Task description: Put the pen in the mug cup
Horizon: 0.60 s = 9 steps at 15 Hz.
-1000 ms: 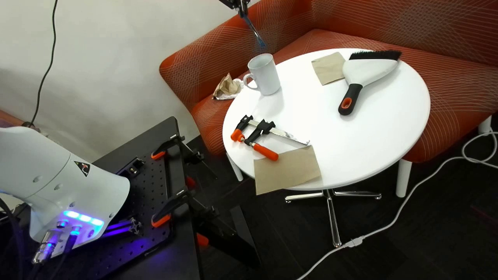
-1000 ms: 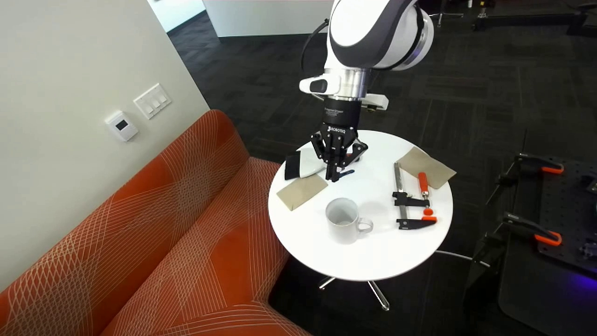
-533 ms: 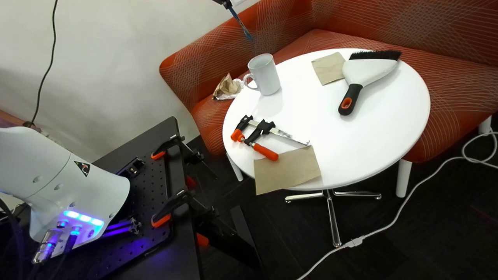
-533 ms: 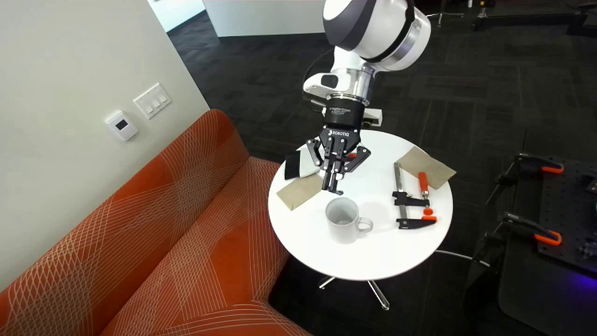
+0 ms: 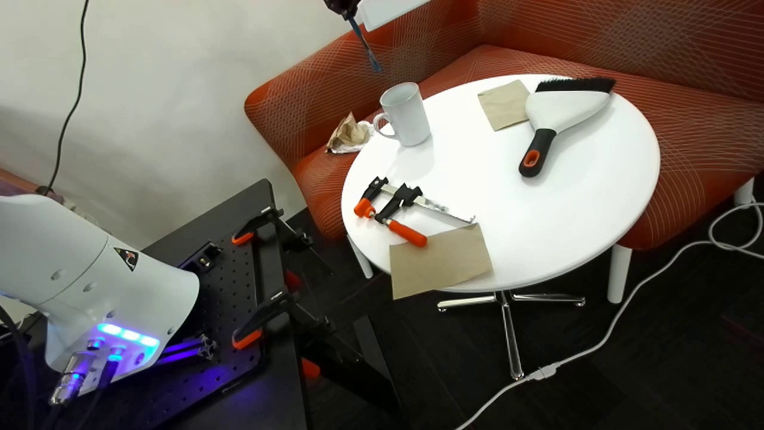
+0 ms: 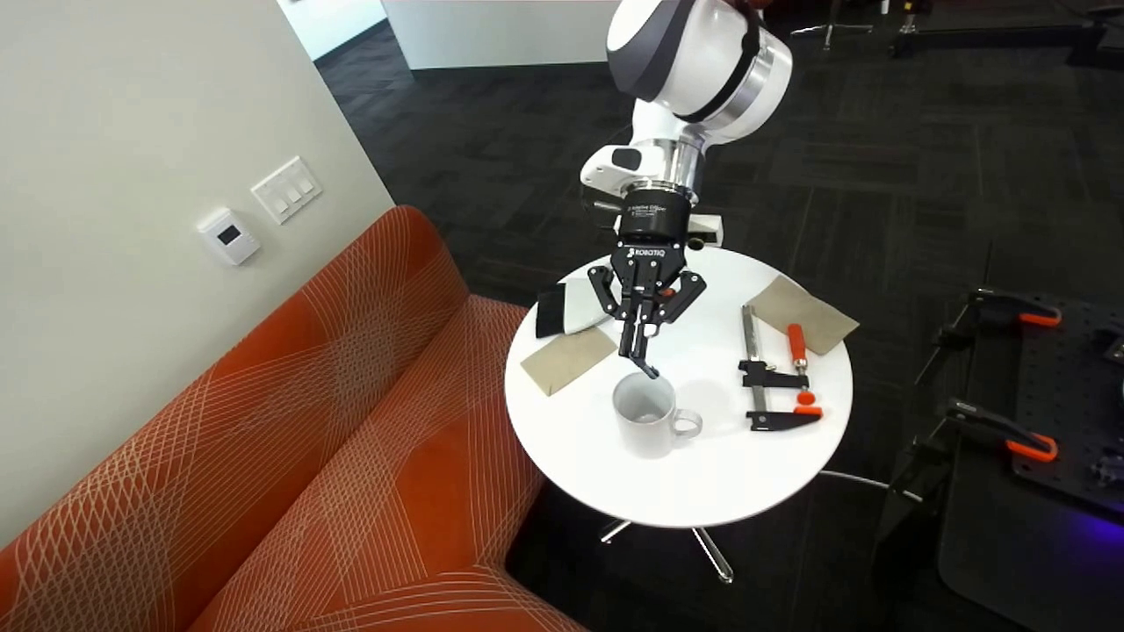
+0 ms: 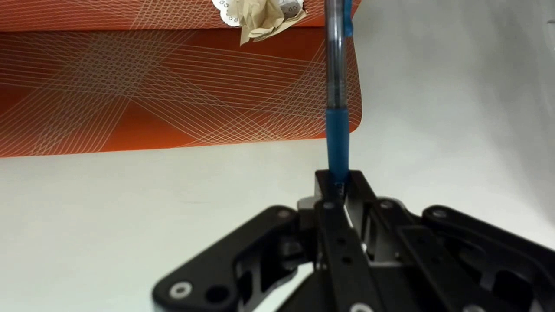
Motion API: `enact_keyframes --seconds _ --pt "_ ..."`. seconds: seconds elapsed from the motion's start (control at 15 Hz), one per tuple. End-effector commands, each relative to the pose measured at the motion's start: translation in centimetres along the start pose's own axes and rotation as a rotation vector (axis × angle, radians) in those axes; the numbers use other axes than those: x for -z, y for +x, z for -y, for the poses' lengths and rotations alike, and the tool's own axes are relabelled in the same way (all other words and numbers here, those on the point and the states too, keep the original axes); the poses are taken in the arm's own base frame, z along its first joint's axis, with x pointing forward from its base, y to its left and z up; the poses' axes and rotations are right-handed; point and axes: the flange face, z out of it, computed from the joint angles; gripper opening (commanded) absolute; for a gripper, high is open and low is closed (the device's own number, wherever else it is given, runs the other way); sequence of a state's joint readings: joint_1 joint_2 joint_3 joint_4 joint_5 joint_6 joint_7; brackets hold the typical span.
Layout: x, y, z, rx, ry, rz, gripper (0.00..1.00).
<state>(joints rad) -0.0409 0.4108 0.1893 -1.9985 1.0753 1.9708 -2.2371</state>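
The pen (image 7: 337, 138) is up in the air, higher than the mug cup (image 5: 407, 119). It is thin, with blue parts and a see-through middle, and it leans to one side. In an exterior view there is a gap between its low end and the mug cup. I cannot tell if that end is right over the mug cup's top.

The claw (image 6: 632, 351) is pinched together on the pen. Its black fingers (image 7: 360, 186) squeeze a blue part, and the long rest of the pen sticks out past their tips. The arm (image 6: 702, 70) is big and white. It reaches down from high up, bends, and points its last part down at a strong slant, so the claw's tips point more sideways than down.

The tabletop is round and white. The mug cup stands upright on it, with its handle out to the side. Near the mug cup lies a clamp (image 5: 408, 194) with an orange handle. That handle rests partly on a sheet of brown paper (image 5: 441, 266), and a corner of the sheet pokes past the edge. Farther off, another piece of brown paper (image 5: 500, 107) lies right beside a white brush (image 5: 567, 110) with black bristles. Next to the tabletop is a red-orange couch (image 5: 334, 83), with some crumpled paper (image 5: 346, 136) on its seat.
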Motion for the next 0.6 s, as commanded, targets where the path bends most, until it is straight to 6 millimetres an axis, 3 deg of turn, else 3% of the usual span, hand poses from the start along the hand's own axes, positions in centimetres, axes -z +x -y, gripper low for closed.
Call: enact_keyframes --seconds 0.0,0.53 --pt "-0.3 -0.8 -1.1 0.015 0.017 -0.034 0.03" --pt "-1.5 -3.9 -2.7 -0.028 -0.009 -0.045 0.03"
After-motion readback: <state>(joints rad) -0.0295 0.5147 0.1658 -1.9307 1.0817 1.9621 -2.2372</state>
